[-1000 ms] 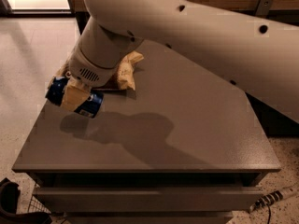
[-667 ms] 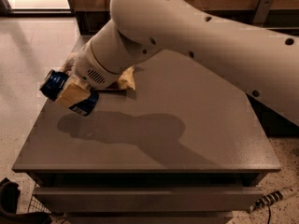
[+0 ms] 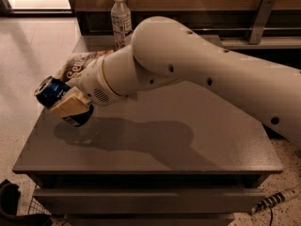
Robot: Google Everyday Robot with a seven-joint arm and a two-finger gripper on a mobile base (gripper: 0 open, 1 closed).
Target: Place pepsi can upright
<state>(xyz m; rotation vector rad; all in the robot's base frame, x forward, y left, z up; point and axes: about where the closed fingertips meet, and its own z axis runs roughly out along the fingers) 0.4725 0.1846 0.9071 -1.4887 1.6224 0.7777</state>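
The pepsi can (image 3: 52, 91) is dark blue with a silver end facing up-left. It lies tilted in my gripper (image 3: 66, 102), held above the left part of the grey table (image 3: 178, 145). The gripper is shut on the can, with a tan finger pad (image 3: 69, 105) pressed across its side. The white arm reaches in from the right and hides the table's middle back.
A clear plastic water bottle (image 3: 121, 20) stands upright at the table's back. A snack bag (image 3: 75, 65) lies at the back left, partly behind the wrist. The table's left edge runs just under the can. A dark object (image 3: 9, 204) sits on the floor at lower left.
The upper arm has dropped lower, uncovering the bottle and bag. The can stays gripped and has tipped so its silver end points more upward.
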